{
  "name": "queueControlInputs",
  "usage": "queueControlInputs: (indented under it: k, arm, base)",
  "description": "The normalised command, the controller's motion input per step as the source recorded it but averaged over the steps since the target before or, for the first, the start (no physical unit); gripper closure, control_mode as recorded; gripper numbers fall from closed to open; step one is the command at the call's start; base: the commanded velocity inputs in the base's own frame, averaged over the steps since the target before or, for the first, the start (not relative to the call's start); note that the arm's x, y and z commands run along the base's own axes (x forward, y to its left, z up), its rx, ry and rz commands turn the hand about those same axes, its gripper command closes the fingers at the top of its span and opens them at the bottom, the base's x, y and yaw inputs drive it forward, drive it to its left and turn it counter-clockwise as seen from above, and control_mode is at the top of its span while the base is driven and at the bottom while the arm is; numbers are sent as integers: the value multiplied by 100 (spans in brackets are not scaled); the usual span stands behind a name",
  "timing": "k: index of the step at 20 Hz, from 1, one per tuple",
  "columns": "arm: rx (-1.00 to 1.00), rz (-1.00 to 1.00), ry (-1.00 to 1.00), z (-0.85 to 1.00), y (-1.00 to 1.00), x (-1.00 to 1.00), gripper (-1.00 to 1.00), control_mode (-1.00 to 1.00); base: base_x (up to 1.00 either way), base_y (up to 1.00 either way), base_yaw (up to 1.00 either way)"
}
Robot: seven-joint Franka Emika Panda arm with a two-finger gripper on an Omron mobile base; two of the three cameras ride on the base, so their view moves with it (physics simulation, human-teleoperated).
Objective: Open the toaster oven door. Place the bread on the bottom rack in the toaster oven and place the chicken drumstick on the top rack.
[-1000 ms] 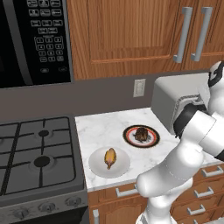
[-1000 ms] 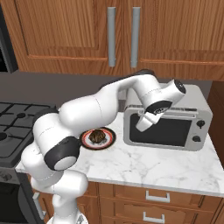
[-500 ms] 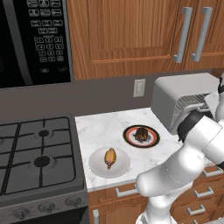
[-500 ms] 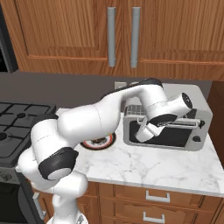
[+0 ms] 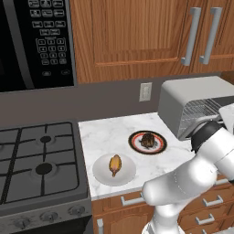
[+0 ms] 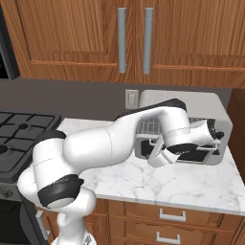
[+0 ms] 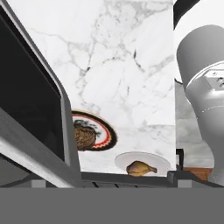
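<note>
I see a silver-grey toaster oven [image 5: 183, 105] on a white, grey-veined marble surface [image 5: 105, 132]. Dark brown bread [image 5: 147, 140] sits on a red-rimmed plate [image 5: 135, 145]; the golden-orange chicken drumstick [image 5: 115, 164] on a white plate [image 5: 101, 172].

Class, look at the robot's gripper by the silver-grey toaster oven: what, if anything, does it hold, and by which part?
Nothing. The gripper is open at the toaster oven front; bread and drumstick lie on their plates.

One boxy silver-grey toaster oven [image 5: 183, 107], two round plates, one red-rimmed dark plate [image 5: 135, 145], one plain white plate [image 5: 101, 170], one dark brown bread chunk [image 5: 147, 140], one golden-orange chicken drumstick [image 5: 115, 164], one black microwave [image 5: 27, 41]
</note>
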Motion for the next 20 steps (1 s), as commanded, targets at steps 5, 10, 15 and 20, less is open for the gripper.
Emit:
queueControlInputs:
  k: [5, 10, 15, 20]
  arm:
    - [0, -2, 0, 3, -18, -36, -100, -100]
    - [0, -7, 0, 6, -18, -47, -100, -100]
    - [2, -9, 0, 13, -18, -45, -100, -100]
    - [2, -6, 0, 25, -19, -37, -100, -100]
  base:
    - [0, 0, 0]
    - [0, 0, 0]
    - [0, 0, 0]
    - [0, 0, 0]
